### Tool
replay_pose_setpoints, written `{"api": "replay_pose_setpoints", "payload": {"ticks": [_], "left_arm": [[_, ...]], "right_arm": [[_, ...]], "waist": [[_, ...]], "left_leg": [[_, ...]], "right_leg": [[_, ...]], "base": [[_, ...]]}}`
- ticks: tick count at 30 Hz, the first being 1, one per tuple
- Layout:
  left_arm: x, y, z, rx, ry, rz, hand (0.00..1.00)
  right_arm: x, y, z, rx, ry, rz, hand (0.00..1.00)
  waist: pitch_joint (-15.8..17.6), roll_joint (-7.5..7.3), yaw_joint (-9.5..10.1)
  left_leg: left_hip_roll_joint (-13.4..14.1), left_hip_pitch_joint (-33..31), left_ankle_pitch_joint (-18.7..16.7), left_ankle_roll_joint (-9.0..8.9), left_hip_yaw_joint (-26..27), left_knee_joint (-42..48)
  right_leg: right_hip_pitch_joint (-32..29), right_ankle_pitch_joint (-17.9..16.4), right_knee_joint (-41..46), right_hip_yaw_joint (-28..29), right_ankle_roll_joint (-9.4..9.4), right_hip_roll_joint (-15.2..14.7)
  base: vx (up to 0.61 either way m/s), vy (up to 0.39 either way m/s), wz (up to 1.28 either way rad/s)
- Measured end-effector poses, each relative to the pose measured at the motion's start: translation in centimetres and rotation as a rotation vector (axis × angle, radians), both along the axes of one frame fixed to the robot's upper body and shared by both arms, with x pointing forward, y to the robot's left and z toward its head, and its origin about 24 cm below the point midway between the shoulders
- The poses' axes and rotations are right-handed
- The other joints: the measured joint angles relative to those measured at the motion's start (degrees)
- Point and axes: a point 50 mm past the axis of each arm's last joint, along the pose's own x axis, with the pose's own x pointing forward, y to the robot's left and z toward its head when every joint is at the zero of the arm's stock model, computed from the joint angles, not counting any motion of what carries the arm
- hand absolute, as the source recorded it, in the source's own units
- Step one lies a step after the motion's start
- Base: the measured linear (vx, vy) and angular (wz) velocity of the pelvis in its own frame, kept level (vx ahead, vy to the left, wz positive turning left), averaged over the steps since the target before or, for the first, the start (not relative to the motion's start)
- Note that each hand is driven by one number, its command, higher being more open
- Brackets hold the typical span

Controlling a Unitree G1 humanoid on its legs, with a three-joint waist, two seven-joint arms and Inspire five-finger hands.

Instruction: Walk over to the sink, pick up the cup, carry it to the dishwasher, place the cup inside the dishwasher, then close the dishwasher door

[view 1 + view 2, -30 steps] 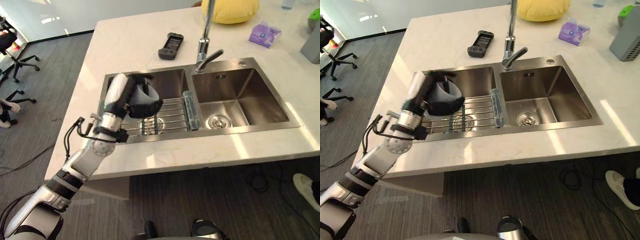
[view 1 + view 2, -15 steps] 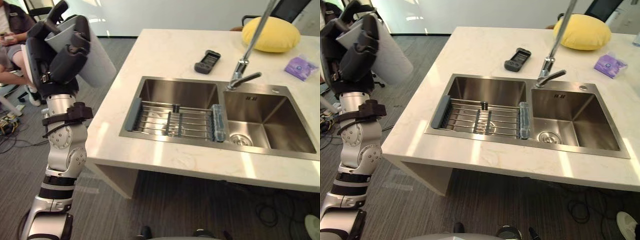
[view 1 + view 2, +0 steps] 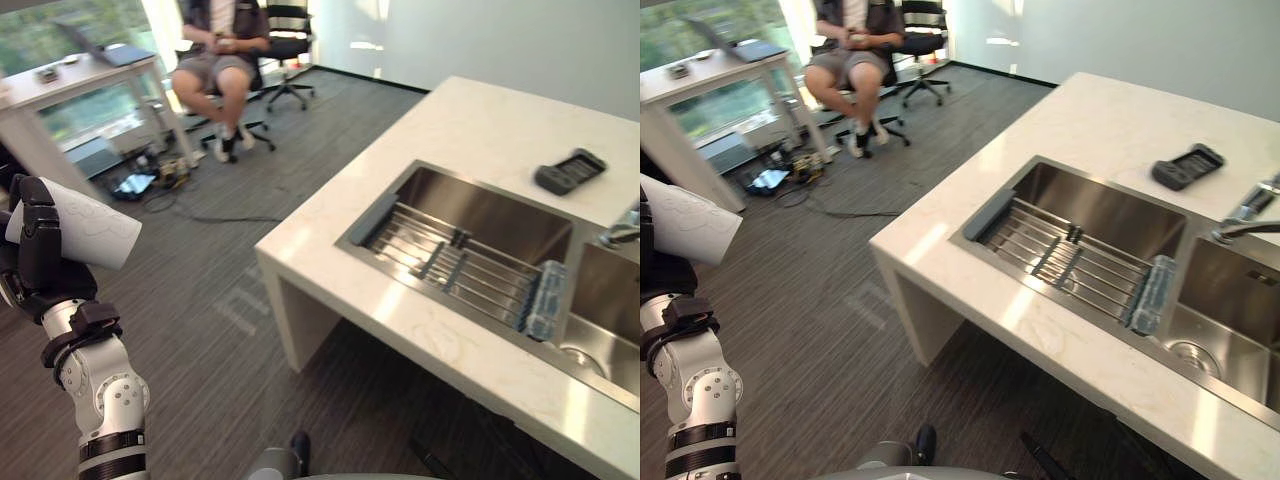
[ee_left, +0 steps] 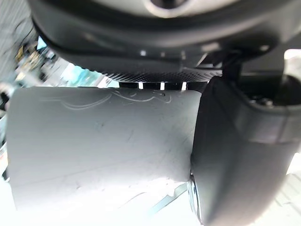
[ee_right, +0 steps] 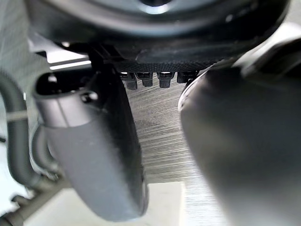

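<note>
cup point(image 3: 88, 230), left hand point(image 3: 35, 268) fingers point(image 3: 40, 215) curled round it

Item one: left robot hand point(image 3: 35, 250). We log it at the far left, atop a forearm that stands upright. Its dark fingers and thumb are curled round the cup point(image 3: 78, 226), which lies on its side in the grip. From the wrist, we note the thumb point(image 4: 240, 150) pressed flat against the cup's wall.

Item two: right robot hand point(image 5: 94, 155). We see it from its own wrist; its fingers are spread wide, but which way it points we cannot tell.
</note>
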Motion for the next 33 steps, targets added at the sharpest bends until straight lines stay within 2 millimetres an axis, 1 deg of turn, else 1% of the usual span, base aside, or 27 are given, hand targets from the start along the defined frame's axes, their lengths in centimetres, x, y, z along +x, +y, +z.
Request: {"api": "replay_pose_setpoints", "payload": {"ticks": [1, 3, 4, 5, 6, 7, 8, 9, 10, 11, 12, 13, 14, 15, 17, 18, 19, 20, 21, 22, 23, 24, 25, 26, 28, 30, 33], "left_arm": [[-0.9, 0.6, 0.8, 0.02, -0.033, 0.035, 0.0], [-2.4, 1.2, 2.0, 0.064, -0.1, 0.087, 0.0], [-2.9, 1.2, 2.8, 0.096, -0.143, 0.095, 0.0], [-2.9, 1.0, 3.2, 0.124, -0.172, 0.075, 0.0], [-2.7, 0.7, 3.4, 0.136, -0.181, 0.058, 0.0], [-2.4, 0.5, 3.4, 0.148, -0.175, 0.033, 0.0], [-1.7, 0.2, 3.2, 0.143, -0.171, 0.005, 0.0], [-1.3, 0.2, 3.5, 0.144, -0.179, -0.003, 0.0], [-0.8, 0.1, 3.6, 0.133, -0.191, -0.011, 0.0], [-0.9, 0.1, 3.6, 0.14, -0.181, -0.005, 0.0], [-0.9, 0.3, 3.5, 0.141, -0.172, 0.002, 0.0], [-1.0, 0.4, 3.4, 0.138, -0.156, 0.01, 0.0], [-1.3, 0.8, 3.4, 0.145, -0.12, 0.039, 0.0], [-1.5, 1.1, 3.5, 0.152, -0.094, 0.063, 0.0], [-1.8, 1.3, 3.3, 0.17, -0.036, 0.067, 0.0], [-1.6, 1.1, 2.8, 0.18, 0.006, 0.044, 0.0], [-1.5, 0.8, 2.5, 0.181, 0.027, 0.022, 0.0], [-0.8, -0.5, 1.3, 0.187, 0.07, -0.067, 0.0], [-0.6, -0.9, 1.1, 0.186, 0.075, -0.087, 0.0], [0.2, -2.5, 0.0, 0.165, 0.091, -0.173, 0.0], [1.0, -4.2, -1.2, 0.139, 0.109, -0.257, 0.0], [1.2, -4.9, -1.6, 0.126, 0.119, -0.287, 0.0], [1.4, -5.8, -2.4, 0.108, 0.137, -0.327, 0.0], [1.7, -6.8, -3.1, 0.1, 0.165, -0.357, 0.0], [2.0, -8.0, -3.8, 0.107, 0.198, -0.394, 0.0], [2.3, -9.5, -4.3, 0.153, 0.247, -0.438, 0.0], [2.9, -12.4, -5.1, 0.288, 0.351, -0.523, 0.0]], "right_arm": [[-0.3, -0.7, 0.1, -0.017, 0.012, 0.013, 1.0], [-0.8, -1.6, 0.3, -0.044, 0.023, 0.016, 1.0], [-1.3, -2.0, 0.4, -0.065, 0.028, 0.009, 1.0], [-2.2, -2.7, 0.6, -0.089, 0.042, -0.007, 1.0], [-2.6, -3.2, 0.8, -0.104, 0.049, -0.024, 1.0], [-2.9, -3.2, 0.7, -0.101, 0.054, -0.051, 1.0], [-3.0, -2.7, 0.5, -0.083, 0.051, -0.102, 1.0], [-3.3, -2.0, 0.2, -0.064, 0.054, -0.126, 1.0], [-3.7, -1.7, 0.1, -0.062, 0.057, -0.166, 1.0], [-4.0, -2.1, 0.2, -0.08, 0.066, -0.189, 1.0], [-4.0, -2.2, 0.1, -0.083, 0.067, -0.209, 1.0], [-4.0, -2.3, 0.2, -0.089, 0.067, -0.215, 1.0], [-3.9, -2.3, 0.2, -0.096, 0.056, -0.223, 1.0], [-3.7, -2.2, 0.2, -0.105, 0.055, -0.214, 1.0], [-3.3, -2.6, 0.3, -0.132, 0.07, -0.178, 1.0], [-3.0, -2.8, 0.3, -0.146, 0.071, -0.156, 1.0], [-2.9, -2.9, 0.4, -0.15, 0.073, -0.144, 1.0], [-2.9, -2.9, 0.4, -0.149, 0.074, -0.135, 1.0], [-2.9, -2.9, 0.4, -0.148, 0.072, -0.136, 1.0], [-3.0, -2.4, 0.3, -0.134, 0.068, -0.135, 1.0], [-3.4, -1.8, 0.2, -0.117, 0.074, -0.115, 1.0], [-3.4, -1.4, 0.1, -0.11, 0.075, -0.098, 1.0], [-3.1, -0.8, 0.0, -0.093, 0.065, -0.065, 1.0], [-2.6, -0.3, -0.1, -0.081, 0.053, -0.04, 1.0], [-1.6, 0.6, -0.3, -0.057, 0.031, -0.013, 1.0], [-1.1, 0.4, -0.1, -0.056, 0.004, 0.026, 1.0], [0.7, 1.3, -0.2, 0.011, -0.027, 0.015, 1.0]], "waist": [[-0.2, -0.37, 0.55], [-0.7, 0.03, 0.78], [-1.2, 0.47, 0.7], [-2.5, 2.07, 0.6], [-2.3, 2.69, 0.33], [-2.2, 3.51, -0.38], [-3.0, 3.95, -2.45], [-3.3, 2.47, -3.05], [-3.0, 2.99, -4.32], [-2.9, 3.88, -4.04], [-2.8, 4.19, -3.61], [-2.9, 4.32, -2.55], [-3.0, 4.33, -1.29], [-3.3, 4.08, -1.23], [-3.6, 4.21, -0.86], [-3.5, 4.15, -0.93], [-3.5, 4.12, -0.95], [-3.5, 4.31, -1.28], [-3.4, 4.33, -1.51], [-3.2, 4.55, -2.77], [-3.1, 4.17, -3.44], [-3.1, 3.94, -3.5], [-3.0, 3.41, -3.6], [-3.0, 3.32, -3.58], [-3.1, 3.06, -3.58], [-3.3, 2.71, -3.69], [-3.7, 0.6, -4.45]], "left_leg": [[2.0, -0.6, -0.1, 0.05, 3.1, 2.7], [5.7, -0.6, -2.0, 0.49, 7.6, 6.9], [8.9, -0.1, -2.3, 1.45, 11.2, 9.5], [12.4, 0.9, -0.3, 3.45, 15.3, 10.6], [10.9, 0.3, -0.5, 3.31, 16.3, 10.8], [9.3, -0.3, 0.1, 5.05, 18.4, 9.8], [4.7, -0.2, 4.9, 7.07, 13.9, -0.1], [1.8, 0.6, 6.5, 7.66, 13.5, -4.7], [3.7, 1.8, 1.4, 8.03, 18.8, -0.9], [5.9, 4.3, -2.0, 1.61, 23.3, 0.0], [3.8, 6.4, -0.8, 0.33, 23.7, -3.5], [2.2, 8.1, 0.1, 0.91, 23.7, -6.8], [-0.8, 11.0, 1.8, 2.15, 23.5, -11.9], [-3.2, 11.7, 2.0, 2.98, 22.2, -14.0], [-5.7, 11.9, 2.3, 4.34, 20.0, -16.2], [-6.7, 11.8, 2.3, 4.87, 17.9, -16.9], [-7.1, 11.9, 2.3, 5.1, 16.6, -17.2], [-7.3, 11.9, 2.1, 6.41, 12.3, -17.2], [-7.3, 11.9, 2.1, 6.44, 11.2, -17.1], [-7.2, 11.7, 2.0, 6.4, 6.1, -16.3], [-7.5, 11.8, 1.8, 6.63, 1.4, -15.7], [-7.7, 11.9, 1.7, 6.77, -0.4, -15.3], [-8.3, 11.8, 1.4, 6.92, -3.3, -14.8], [-8.9, 12.0, 1.4, 6.98, -5.7, -14.7], [-9.1, 13.0, 1.0, 6.93, -7.4, -14.8], [-8.8, 13.9, 0.2, 6.79, -7.4, -14.5], [-8.8, 15.0, -0.2, 6.15, -6.4, -15.0]], "right_leg": [[-0.4, 0.8, -0.3, -2.2, 0.43, -1.2], [-0.5, 2.4, -0.7, -6.0, 1.37, -3.1], [-0.7, 2.8, 0.1, -8.9, 2.08, -4.8], [-0.7, 2.9, 2.8, -12.2, 2.22, -5.9], [-1.2, 2.7, 5.5, -13.7, 1.86, -7.1], [-2.3, 1.3, 8.8, -14.8, 0.23, -8.9], [-3.9, -0.5, 4.6, -15.3, -2.35, -4.8], [-4.7, 2.7, 0.8, -16.9, -4.4, -4.7], [-2.0, 5.2, 0.0, -20.8, -0.2, -5.4], [0.1, 5.8, -0.2, -24.1, 0.7, -5.9], [1.6, 6.4, -0.5, -25.6, 1.43, -7.3], [2.4, 7.6, -1.4, -25.9, 1.58, -7.9], [4.2, 9.5, -3.4, -26.6, 1.76, -8.3], [5.3, 10.5, -4.2, -26.9, 1.86, -9.2], [5.3, 12.3, -2.5, -26.8, 1.52, -11.2], [4.9, 13.4, 0.4, -26.5, 0.43, -12.5], [4.4, 14.0, 2.8, -25.8, -0.61, -13.3], [1.2, 14.2, 10.1, -18.0, -5.67, -13.9], [0.6, 13.2, 10.9, -15.4, -5.72, -13.2], [-0.8, 8.6, 10.8, -4.6, -4.01, -8.4], [-1.8, 5.7, 10.3, 4.2, -2.76, -4.1], [-2.6, 4.8, 9.8, 7.4, -2.11, -2.5], [-4.7, 3.5, 8.9, 12.7, -0.58, -0.3], [-7.2, 2.9, 7.8, 16.6, 0.26, 1.2], [-11.0, 2.7, 6.8, 20.4, 0.68, 2.9], [-13.4, 3.6, 4.2, 21.8, 0.59, 4.0], [-13.4, 12.6, -3.3, 19.9, -0.7, 4.3]], "base": [[-0.12, 0.055, 0.97], [-0.05, 0.119, 1.04], [0.03, 0.187, 1.35], [0.06, 0.246, 1.52], [0.05, 0.244, 1.58], [-0.08, 0.241, 2.3], [-0.11, 0.149, 2.45], [-0.1, 0.088, 2.91], [0.01, 0.083, 2.16], [0.04, 0.14, 1.95], [0.05, 0.193, 0.94], [0.06, 0.237, 0.39], [0.06, 0.317, 0.35], [0.06, 0.295, 0.48], [0.07, 0.196, 0.69], [0.09, 0.155, 0.76], [0.12, 0.16, 1.2], [0.08, 0.085, 1.06], [0.1, 0.067, 1.74], [0.1, 0.005, 2.0], [0.11, -0.022, 2.15], [0.13, -0.027, 1.85], [0.14, -0.004, 1.37], [0.14, 0.003, 1.22], [0.13, -0.005, 0.68], [0.12, -0.023, 0.22], [0.12, -0.054, -0.14]]}}
